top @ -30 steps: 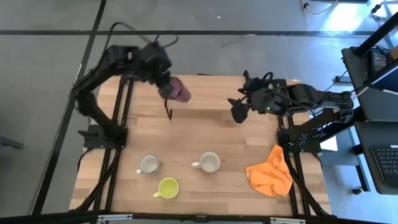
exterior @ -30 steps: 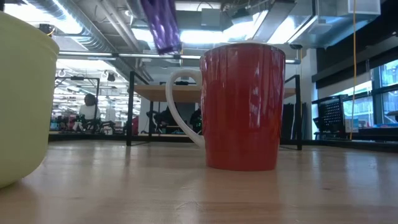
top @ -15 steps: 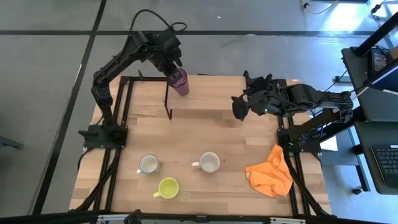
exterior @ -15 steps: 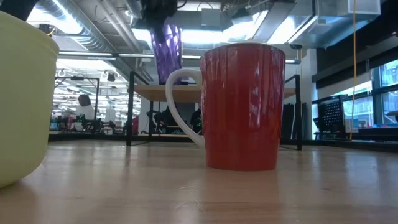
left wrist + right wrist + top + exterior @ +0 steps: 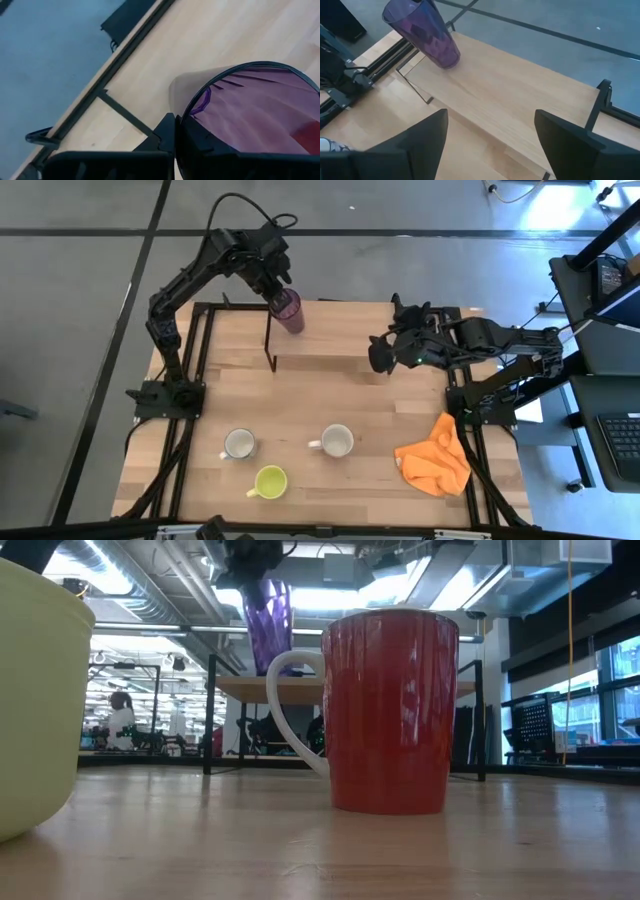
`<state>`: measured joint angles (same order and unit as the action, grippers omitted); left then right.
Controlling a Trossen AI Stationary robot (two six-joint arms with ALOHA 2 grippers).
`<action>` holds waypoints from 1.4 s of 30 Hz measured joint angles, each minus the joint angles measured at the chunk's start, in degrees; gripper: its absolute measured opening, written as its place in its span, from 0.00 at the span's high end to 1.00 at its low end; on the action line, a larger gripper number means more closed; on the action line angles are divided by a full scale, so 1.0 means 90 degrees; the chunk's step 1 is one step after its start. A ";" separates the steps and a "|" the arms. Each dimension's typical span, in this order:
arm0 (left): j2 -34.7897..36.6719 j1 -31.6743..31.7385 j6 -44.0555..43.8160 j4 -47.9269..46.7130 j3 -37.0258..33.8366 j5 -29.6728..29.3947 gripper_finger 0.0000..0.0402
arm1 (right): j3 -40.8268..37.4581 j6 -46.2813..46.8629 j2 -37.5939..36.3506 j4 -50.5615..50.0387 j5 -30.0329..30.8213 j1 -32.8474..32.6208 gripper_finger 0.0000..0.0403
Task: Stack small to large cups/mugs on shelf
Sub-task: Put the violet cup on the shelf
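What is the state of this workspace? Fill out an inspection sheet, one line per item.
Surface: light-wood table, with the shelf along its far edge.
Job's things: purple tumbler at the shelf's left end, tilted, base at the board in the right wrist view. Patterned mug, red mug and yellow-green mug stand on the table's near half.
Clutter: orange cloth at the table's right edge.
Grippers: left gripper grips the tumbler's rim. Right gripper open, holding nothing, by the shelf's right end.
Cables: a black cable loops over the left arm.
Surroundings: grey floor; in the low view, a person far off in the room.
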<state>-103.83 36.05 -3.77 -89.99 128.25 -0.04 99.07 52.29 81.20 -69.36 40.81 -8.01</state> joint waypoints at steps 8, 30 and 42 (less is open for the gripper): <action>0.0000 0.0034 -0.0101 -0.0003 -0.0020 0.0171 1.00 | -0.0002 0.0000 0.0001 0.0000 -0.0005 0.0000 0.26; 0.0002 0.0036 -0.0422 -0.0003 -0.0030 0.0197 0.97 | -0.0002 -0.0170 0.0001 0.0005 -0.0348 -0.0017 0.26; 0.0002 0.0034 -0.0542 -0.0003 -0.0030 0.0245 0.97 | -0.0002 -0.0359 0.0001 0.0005 -0.0346 -0.0017 0.26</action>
<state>-103.81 36.36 -8.64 -90.02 127.98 2.17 99.04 49.06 81.21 -69.32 37.69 -8.16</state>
